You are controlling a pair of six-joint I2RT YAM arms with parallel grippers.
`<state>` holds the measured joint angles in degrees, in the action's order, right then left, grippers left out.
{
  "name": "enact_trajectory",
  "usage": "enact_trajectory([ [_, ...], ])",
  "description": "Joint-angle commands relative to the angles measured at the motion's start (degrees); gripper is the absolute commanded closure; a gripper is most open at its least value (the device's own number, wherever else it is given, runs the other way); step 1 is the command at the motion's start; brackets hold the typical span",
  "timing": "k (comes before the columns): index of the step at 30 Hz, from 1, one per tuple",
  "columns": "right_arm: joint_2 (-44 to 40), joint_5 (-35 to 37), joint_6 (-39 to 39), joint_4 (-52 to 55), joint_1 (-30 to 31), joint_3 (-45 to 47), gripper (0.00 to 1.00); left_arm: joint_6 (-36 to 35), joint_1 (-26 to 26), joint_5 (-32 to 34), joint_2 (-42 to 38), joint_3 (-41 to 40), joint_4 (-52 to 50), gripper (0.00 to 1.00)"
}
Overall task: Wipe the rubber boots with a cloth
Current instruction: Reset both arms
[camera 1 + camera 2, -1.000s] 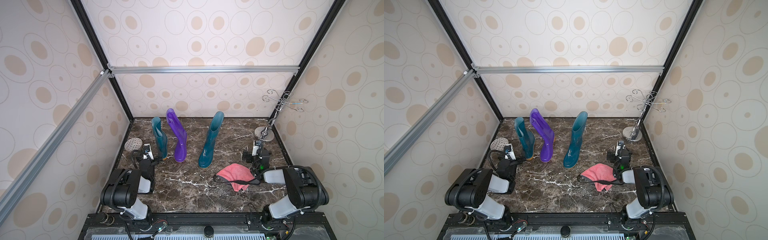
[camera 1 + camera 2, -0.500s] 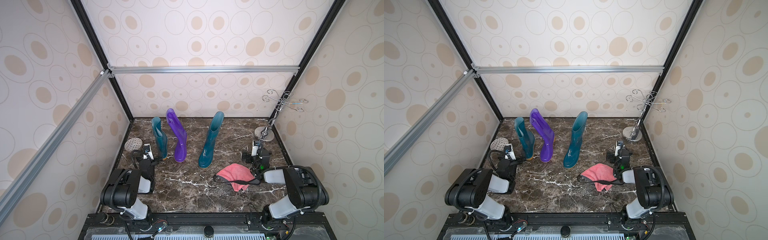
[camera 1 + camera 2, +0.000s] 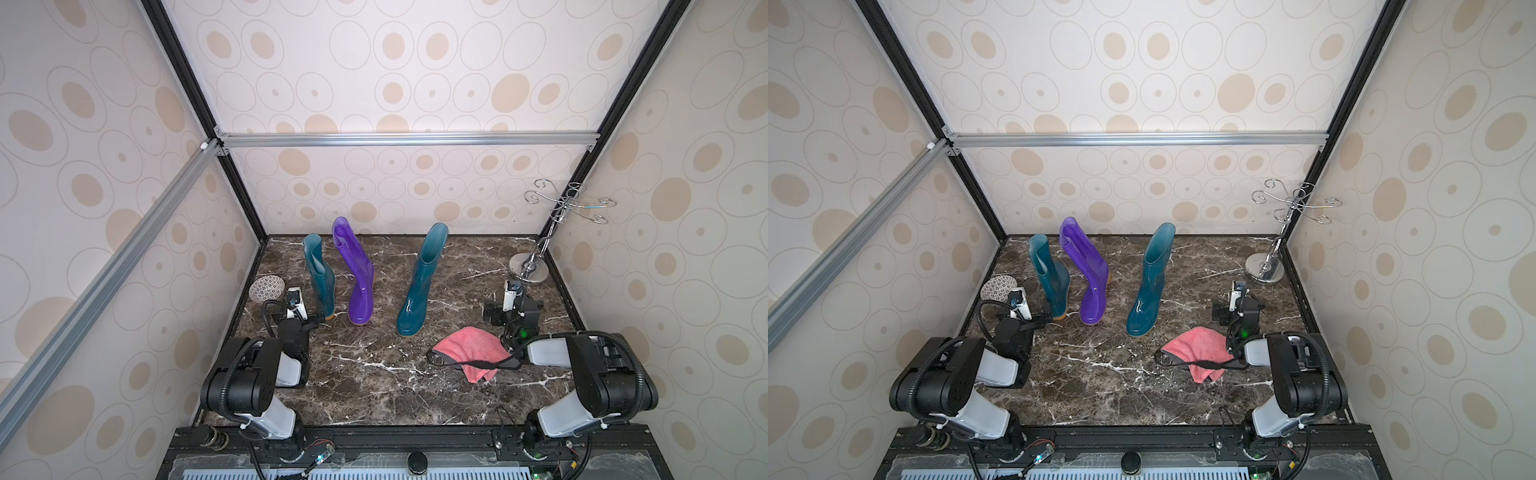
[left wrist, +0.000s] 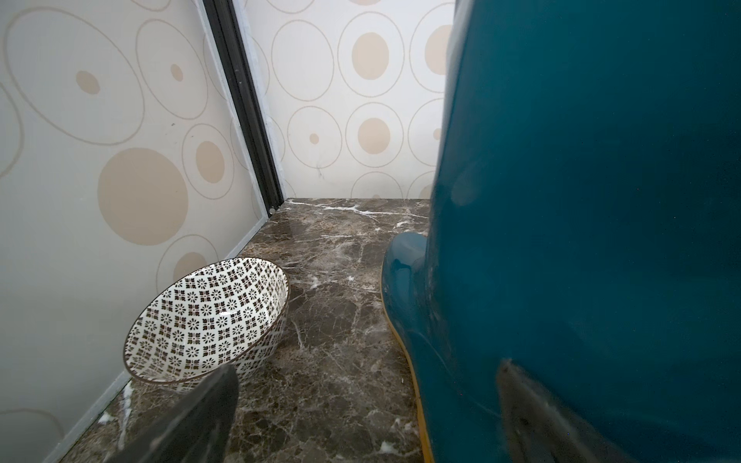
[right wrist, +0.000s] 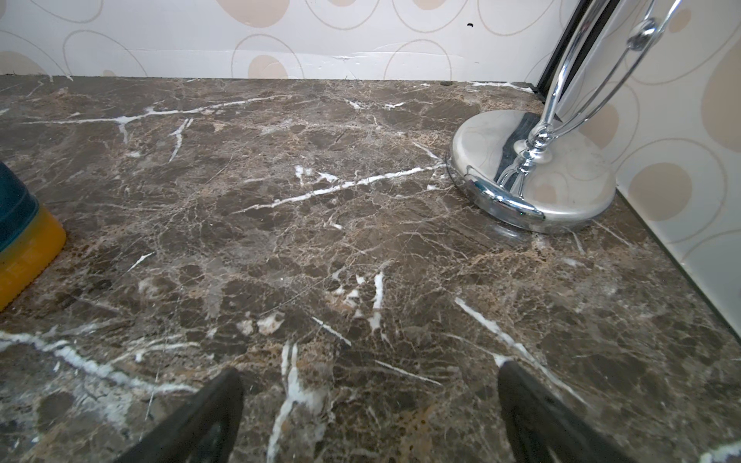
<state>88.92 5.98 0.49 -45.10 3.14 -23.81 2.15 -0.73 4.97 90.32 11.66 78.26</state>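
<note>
Resting by the wall (image 4: 60,208), a patterned bowl (image 4: 204,320) neighbours the teal boot (image 4: 581,200).

Left tool (image 4: 365,368) and right tool (image 5: 369,371) low, level, forward-pointing, jaws spread wide apart.

Patterned bowl (image 4: 206,320), chrome hook stand (image 5: 533,168)

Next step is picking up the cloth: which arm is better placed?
Right, most likely. The cloth lies close to the right gripper, which is open and empty. The left gripper, also open, sits on the far side by a teal boot.
</note>
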Motion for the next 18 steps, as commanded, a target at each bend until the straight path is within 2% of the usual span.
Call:
enact_trajectory([
  [1, -0.78, -0.54, -1.26, -0.34, -0.34, -0.40, 0.00, -0.75, 0.47, -3.21, 0.20, 1.27, -0.68, 0.00],
  [18, -0.78, -0.53, -1.21, -0.26, -0.38, -0.43, 0.00, -1.01, 0.13, -2.95, 0.20, 1.35, -0.91, 0.00],
])
